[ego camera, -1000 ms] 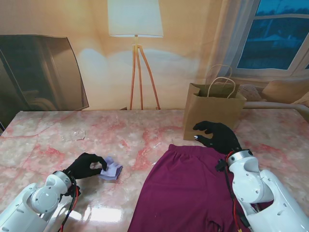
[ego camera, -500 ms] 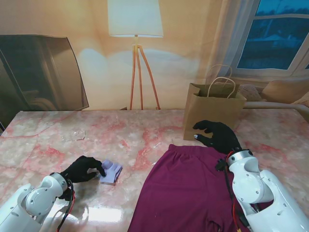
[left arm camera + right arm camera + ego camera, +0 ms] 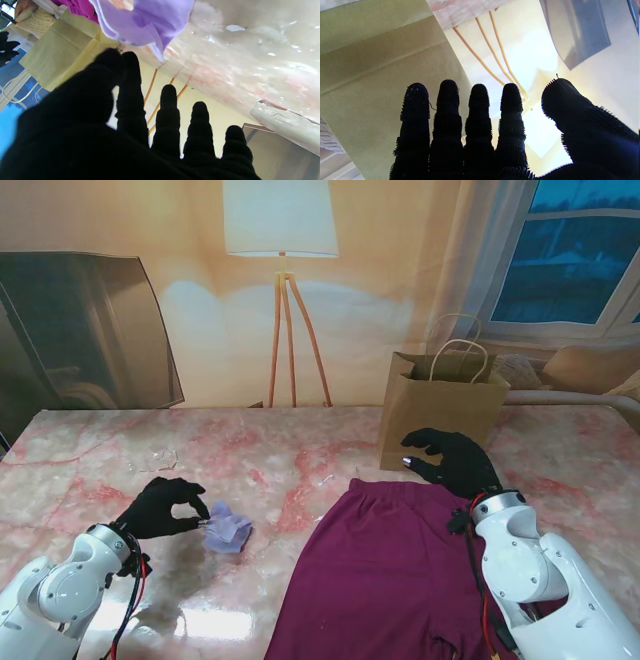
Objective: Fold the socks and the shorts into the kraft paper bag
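Note:
A small lilac sock (image 3: 228, 528) lies crumpled on the marble table at my left, one corner sticking up (image 3: 142, 22). My left hand (image 3: 160, 508) hovers just left of it, thumb pressed to index with nothing between them and the other fingers (image 3: 167, 110) straight. The maroon shorts (image 3: 385, 580) are spread flat near me at centre-right. My right hand (image 3: 455, 460) floats open over their waistband, fingers (image 3: 447, 112) apart, close to the front of the upright kraft paper bag (image 3: 440, 415). That bag (image 3: 377, 75) fills the left part of the right wrist view.
A scrap of clear plastic (image 3: 155, 458) lies on the table (image 3: 300, 450) far left of the bag. Behind the table stand a backdrop with a floor lamp (image 3: 282, 300) and a dark panel (image 3: 80, 330). Cushions (image 3: 590, 365) sit past the table's right end.
My left hand rose off the sock and pinched thumb to index beside it. The sock is left more crumpled. The right hand barely moved.

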You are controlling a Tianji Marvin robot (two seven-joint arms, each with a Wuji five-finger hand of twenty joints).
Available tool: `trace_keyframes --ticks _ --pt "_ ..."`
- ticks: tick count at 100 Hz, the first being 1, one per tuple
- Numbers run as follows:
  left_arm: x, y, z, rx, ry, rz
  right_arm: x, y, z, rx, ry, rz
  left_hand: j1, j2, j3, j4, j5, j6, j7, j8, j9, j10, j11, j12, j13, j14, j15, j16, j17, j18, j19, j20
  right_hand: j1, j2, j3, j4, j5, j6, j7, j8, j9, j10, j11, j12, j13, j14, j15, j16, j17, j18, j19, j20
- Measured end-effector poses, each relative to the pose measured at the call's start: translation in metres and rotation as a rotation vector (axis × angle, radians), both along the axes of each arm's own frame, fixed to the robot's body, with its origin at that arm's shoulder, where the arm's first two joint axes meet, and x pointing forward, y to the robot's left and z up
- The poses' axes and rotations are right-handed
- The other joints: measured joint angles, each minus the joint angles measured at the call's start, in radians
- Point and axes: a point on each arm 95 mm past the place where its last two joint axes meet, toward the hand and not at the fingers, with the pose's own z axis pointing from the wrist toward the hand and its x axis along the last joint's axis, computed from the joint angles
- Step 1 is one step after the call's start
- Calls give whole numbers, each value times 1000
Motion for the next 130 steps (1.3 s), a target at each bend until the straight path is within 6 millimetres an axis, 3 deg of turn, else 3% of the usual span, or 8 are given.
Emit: trace_keyframes --ticks 27,44,67,78,88,105,116,130 --pt "6 -7 7 -21 -12 -5 -3 -3 2 1 -1 -8 -149 85 -151 0 126 19 82 -38 1 0 -3 0 0 1 -18 0 -1 4 -15 1 0 0 0 0 0 0 0 0 0 0 0 0 0 0 0 0 0 0 0 0" --pt "7 -8 9 12 -21 -4 -5 -5 3 -2 -4 -13 -55 43 -154 0 155 7 189 -50 32 0 -3 -1 11 2 -18 0 0 -1 -11 1 0 0 0 0 0 0 0 0 0 0 0 0 0 0 0 0 0 0 0 0" --pt "6 -11 3 71 -45 -14 -6 -4 1 1 0 -13 34 -139 -2 -17 -97 -24 290 333 41 0 -1 35 11 2 -6 0 14 -3 23 1 0 0 0 0 0 0 0 0 0 0 0 0 0 0 0 0 0 0 0 0" --pt "5 -13 -1 70 -56 -7 -6 -4 0 1 1 -12 74 -141 118 -25 -205 -46 337 563 41 0 5 55 11 2 18 0 14 -4 64 1 1 0 0 0 0 0 0 0 0 0 0 0 0 0 0 0 0 0 0 0" --pt "4 -15 -6 66 -47 -12 -6 -3 0 -2 3 -12 71 -140 220 -25 -355 -40 304 622 36 0 11 65 11 -5 20 0 14 -8 78 -20 2 -26 -1 0 0 0 0 0 0 0 0 0 0 0 0 0 0 0 0 0" --pt "2 -19 -12 53 -27 -30 -7 -3 -1 -5 5 -10 58 -136 241 -25 -588 37 -52 436 -58 -2 27 72 11 -8 20 0 13 -16 76 -38 3 -29 7 0 0 0 0 0 0 0 0 0 0 0 0 0 0 0 0 0" --pt "0 -22 -18 62 2 -52 -7 -2 -2 -4 7 -10 6 -136 229 -25 -596 132 -355 113 -107 -3 33 65 10 -8 20 0 13 -16 62 -44 3 -29 7 0 0 0 0 0 0 0 0 0 0 0 0 0 0 0 0 0" --pt "2 -23 -26 67 22 -62 -7 -2 -3 3 13 -10 -50 -74 188 -25 -546 158 -397 18 -126 -1 17 43 9 -8 20 0 12 -16 46 -44 3 -29 7 0 0 0 0 0 0 0 0 0 0 0 0 0 0 0 0 0"
